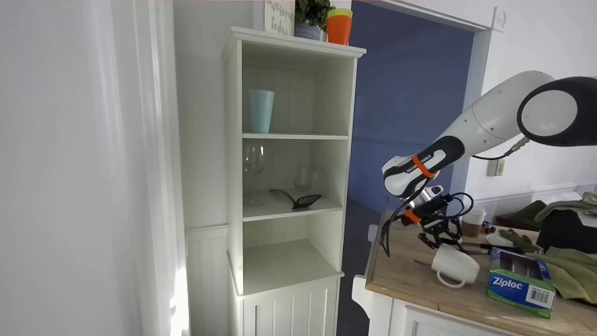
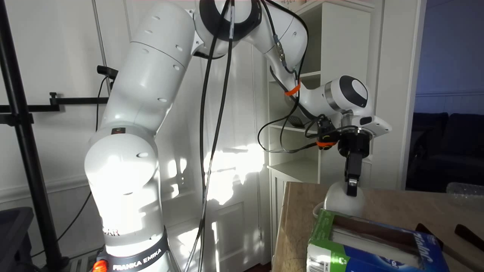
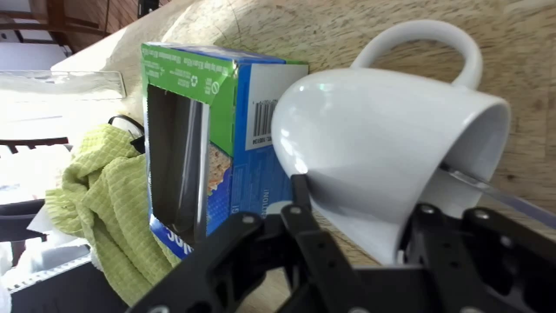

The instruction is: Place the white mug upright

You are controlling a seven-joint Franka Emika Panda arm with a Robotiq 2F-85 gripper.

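White mug [image 1: 459, 263] lying on its side on the wooden worktop [image 1: 396, 277], just in from the front edge and near the front-left corner as seen in an exterior view. Its handle points to the front edge, its mouth to the left edge; a thin narrow strip [image 3: 508, 198], too little seen to name, runs out of the mouth in the wrist view. Just beside the base, along the same front edge, is a Ziploc box [image 1: 517, 287] with its top open. Right behind the mug is the gripper [image 1: 442, 240]. Its jaws are partly open and closing, with nothing clamped that shows; one fingertip is by the rim and the other by the base, and whether either touches cannot be told. Behind the box lies a green towel [image 1: 576, 277], and toward the back edge stands a cup [image 1: 473, 221] with a white lid. Beyond the left edge stands a white cabinet [image 1: 235, 186], with a pale blue tumbler [image 1: 261, 111] on its upper shelf and a black spatula [image 1: 306, 200] on the shelf below.
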